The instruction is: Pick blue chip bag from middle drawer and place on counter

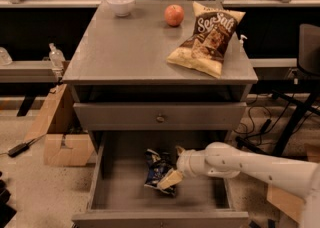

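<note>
One blue chip bag (157, 169), crumpled, its white lettering too small to read, lying on the floor of the open middle drawer (200, 194), near the centre; just to its right and touching its edge, the gripper (174, 165), low inside the drawer at the end of a white arm (250, 164) extending from the right; fingers (169, 179) spread apart, the nearer tan one against the bag's lower right corner, nothing clamped. Above, one closed drawer front (125, 116) with a single round knob (160, 118); on the counter (125, 52), one large yellow-and-brown bag (207, 37) reading "Sea Salt", one red apple (174, 15), one white bowl (121, 3).
</note>
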{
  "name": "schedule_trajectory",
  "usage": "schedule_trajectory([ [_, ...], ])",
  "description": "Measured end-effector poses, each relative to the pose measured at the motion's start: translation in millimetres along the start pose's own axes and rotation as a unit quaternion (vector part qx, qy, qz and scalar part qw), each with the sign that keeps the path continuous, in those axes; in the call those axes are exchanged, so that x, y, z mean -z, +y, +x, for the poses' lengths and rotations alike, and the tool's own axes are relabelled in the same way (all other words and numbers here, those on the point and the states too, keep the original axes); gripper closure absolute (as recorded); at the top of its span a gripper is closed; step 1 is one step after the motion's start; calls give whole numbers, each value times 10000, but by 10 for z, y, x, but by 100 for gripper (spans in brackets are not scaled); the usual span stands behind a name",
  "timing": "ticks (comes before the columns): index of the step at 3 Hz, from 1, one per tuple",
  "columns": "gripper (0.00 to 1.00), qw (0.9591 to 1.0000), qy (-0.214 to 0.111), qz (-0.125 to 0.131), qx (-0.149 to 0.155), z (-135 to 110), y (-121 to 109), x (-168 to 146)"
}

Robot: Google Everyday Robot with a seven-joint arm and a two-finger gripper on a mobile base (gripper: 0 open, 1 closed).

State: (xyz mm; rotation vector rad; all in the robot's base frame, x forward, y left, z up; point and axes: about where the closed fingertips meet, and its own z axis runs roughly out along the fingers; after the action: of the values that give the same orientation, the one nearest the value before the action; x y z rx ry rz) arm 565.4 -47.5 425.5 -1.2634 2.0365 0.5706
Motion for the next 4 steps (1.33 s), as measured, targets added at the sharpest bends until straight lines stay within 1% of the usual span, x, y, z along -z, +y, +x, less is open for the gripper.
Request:
schedule_trajectory([
  [1, 0, 9993, 110, -336, -123, 135, 93, -478],
  [2, 14, 9980, 124, -599, -155, 178, 227, -782],
  [3, 37, 9970, 55, -767, -90, 126, 363, -912],
  [4, 61, 9968, 49, -797, -84, 120, 390, -936],
])
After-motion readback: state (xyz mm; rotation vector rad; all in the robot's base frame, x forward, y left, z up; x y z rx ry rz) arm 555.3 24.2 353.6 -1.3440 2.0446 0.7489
